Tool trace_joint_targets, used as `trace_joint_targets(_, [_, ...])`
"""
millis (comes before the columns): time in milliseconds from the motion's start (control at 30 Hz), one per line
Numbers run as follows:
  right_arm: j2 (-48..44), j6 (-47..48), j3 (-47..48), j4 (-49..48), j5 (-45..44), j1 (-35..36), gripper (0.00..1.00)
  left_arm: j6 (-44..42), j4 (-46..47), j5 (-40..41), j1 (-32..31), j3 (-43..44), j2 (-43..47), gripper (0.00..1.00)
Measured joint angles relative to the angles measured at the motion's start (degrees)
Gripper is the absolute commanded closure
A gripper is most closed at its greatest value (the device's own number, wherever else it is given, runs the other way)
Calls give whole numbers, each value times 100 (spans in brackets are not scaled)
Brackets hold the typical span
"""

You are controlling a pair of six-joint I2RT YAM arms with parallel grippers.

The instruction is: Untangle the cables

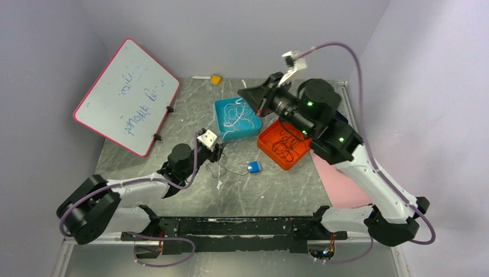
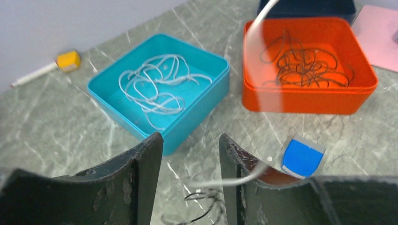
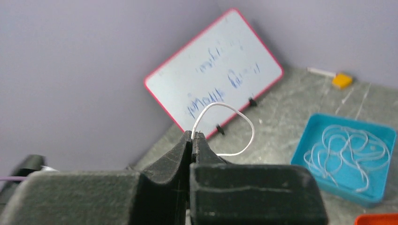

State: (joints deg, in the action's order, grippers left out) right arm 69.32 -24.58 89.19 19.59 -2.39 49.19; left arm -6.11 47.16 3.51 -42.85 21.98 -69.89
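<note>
Separating step: R arm's right gripper (image 3: 193, 136) pinches white cable (image 3: 219, 104) tight; left gripper (image 2: 191, 140) fingers part-spread, black cable (image 2: 205, 196) below tips; next, prob.: pin black, lift white free.

The table (image 1: 271, 196) is grey with pale marble veining, and the walls (image 1: 230, 34) are lilac. A turquoise tray (image 2: 202, 108) holds white cables (image 2: 155, 86), an orange tray (image 2: 305, 101) holds black cables (image 2: 305, 65), and a small block (image 2: 302, 157) is blue edged in white. The whiteboard (image 1: 124, 95) is white with a pink rim and blue writing; the cube (image 2: 68, 60) is yellow and the sheet (image 1: 331, 184) pink.
</note>
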Motion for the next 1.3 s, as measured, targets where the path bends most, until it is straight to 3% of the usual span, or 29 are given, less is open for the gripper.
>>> trace_joint_targets(200, [-219, 74, 590, -131, -2, 0, 100, 271, 656, 28, 0, -181, -1021, 48])
trace_joint_targets(367, [-162, 232, 1021, -81, -26, 0, 100, 505, 1174, 13, 0, -179, -1810, 57])
trace_joint_targets(500, [-120, 424, 1351, 44, -144, 0, 100, 713, 1375, -50, 0, -188, -2138, 58])
trace_joint_targets(767, [-136, 1113, 1978, 118, -916, 0, 100, 1130, 1777, -129, 0, -564, -2173, 65])
trace_joint_targets(1167, [-313, 1941, 2127, -240, -1902, 0, 100, 1451, 1812, -127, 0, -922, -2140, 77])
trace_joint_targets(1300, [-155, 2033, 2140, -166, -2046, 0, 100, 1652, 1528, -120, 0, -984, -1729, 68])
